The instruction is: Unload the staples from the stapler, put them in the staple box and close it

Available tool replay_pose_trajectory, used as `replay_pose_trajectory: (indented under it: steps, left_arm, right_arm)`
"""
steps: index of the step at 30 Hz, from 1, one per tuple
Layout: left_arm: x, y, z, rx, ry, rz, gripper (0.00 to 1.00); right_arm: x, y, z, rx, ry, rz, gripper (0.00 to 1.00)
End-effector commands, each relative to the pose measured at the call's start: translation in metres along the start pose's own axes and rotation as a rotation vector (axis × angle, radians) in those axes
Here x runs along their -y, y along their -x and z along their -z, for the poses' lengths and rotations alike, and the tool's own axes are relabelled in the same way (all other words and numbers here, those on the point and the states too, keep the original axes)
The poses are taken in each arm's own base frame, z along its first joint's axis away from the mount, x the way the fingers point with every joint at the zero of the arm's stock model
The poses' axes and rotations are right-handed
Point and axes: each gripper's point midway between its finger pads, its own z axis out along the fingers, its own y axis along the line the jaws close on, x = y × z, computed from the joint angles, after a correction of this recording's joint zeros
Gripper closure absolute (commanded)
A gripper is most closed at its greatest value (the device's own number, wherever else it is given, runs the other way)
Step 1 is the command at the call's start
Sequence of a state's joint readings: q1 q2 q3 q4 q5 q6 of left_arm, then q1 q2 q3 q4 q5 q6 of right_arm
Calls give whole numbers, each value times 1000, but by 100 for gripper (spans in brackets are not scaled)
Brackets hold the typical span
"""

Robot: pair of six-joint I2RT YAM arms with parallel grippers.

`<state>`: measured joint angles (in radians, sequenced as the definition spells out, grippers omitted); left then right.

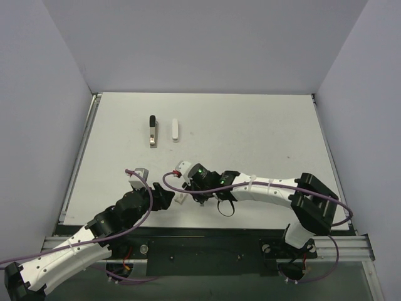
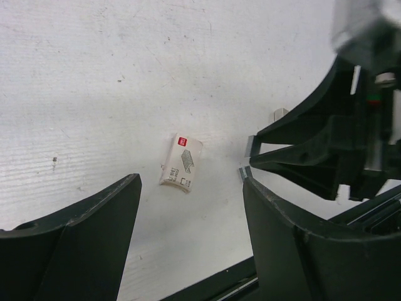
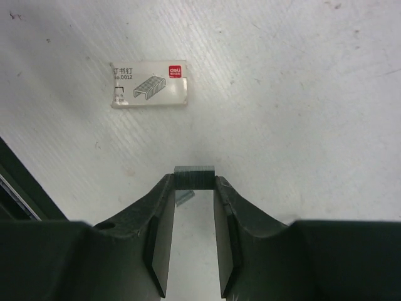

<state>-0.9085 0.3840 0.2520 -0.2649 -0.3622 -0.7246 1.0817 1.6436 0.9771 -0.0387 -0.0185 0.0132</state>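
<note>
Right wrist: gripper (image 3: pixel 194 186) pinches one staple strip (image 3: pixel 194 175) near one box (image 3: pixel 149 84).

Counting from the one staple box (image 3: pixel 150 83): one black stapler (image 1: pixel 152 130) and one white bar (image 1: pixel 176 130) lie side by side, well apart from the box on its far side. One strip of staples (image 3: pixel 194 176) is near the box on its right side. Two grippers flank the box, the left gripper (image 2: pixel 191 188) to its left and the right gripper (image 3: pixel 194 183) to its right.
</note>
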Motion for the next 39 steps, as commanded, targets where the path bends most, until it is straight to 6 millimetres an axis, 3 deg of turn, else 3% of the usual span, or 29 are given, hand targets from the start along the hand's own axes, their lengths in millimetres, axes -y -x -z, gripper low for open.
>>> replay_pose_trajectory:
  steps: [1,7,19,39]
  left_arm:
    - [12,11,-1,36,-42,14,23]
    - [11,11,-1,37,-40,14,23]
    - [14,12,1,33,-53,15,23]
    - [18,10,-2,22,-63,5,23]
  right_arm:
    - [18,-13,26,-5,-72,-1,80]
    - [44,-35,42,-6,-126,-40,80]
    - [84,-53,60,6,-273,-241,81]
    - [88,-75,57,39,-479,-698,79]
